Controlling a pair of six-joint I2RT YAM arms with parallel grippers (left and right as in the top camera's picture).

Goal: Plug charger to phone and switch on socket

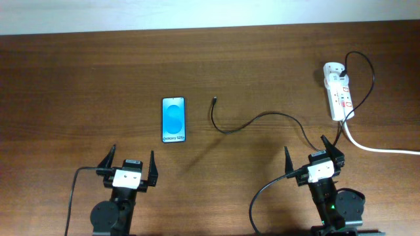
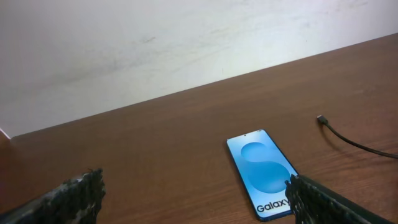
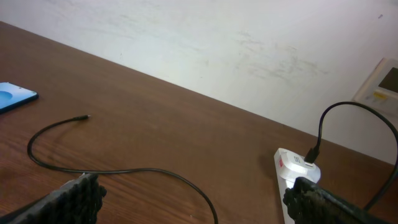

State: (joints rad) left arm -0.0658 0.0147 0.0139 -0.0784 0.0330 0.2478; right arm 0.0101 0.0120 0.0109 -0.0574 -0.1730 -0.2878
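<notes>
Simply brown wooden table (image 1: pixel 79 65), pale wall (image 2: pixel 124 50)

Overhead straight down; both wrists low, facing wall (image 2: pixel 124 50), share charger (image 2: pixel 351 142).

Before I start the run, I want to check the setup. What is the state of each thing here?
phone: screen lit, lying flat, nothing plugged in.
charger: plugged into socket, tip lying free.
socket: holds charger plug; on or off, cannot tell.
left gripper: open, empty.
right gripper: open, empty.
</notes>
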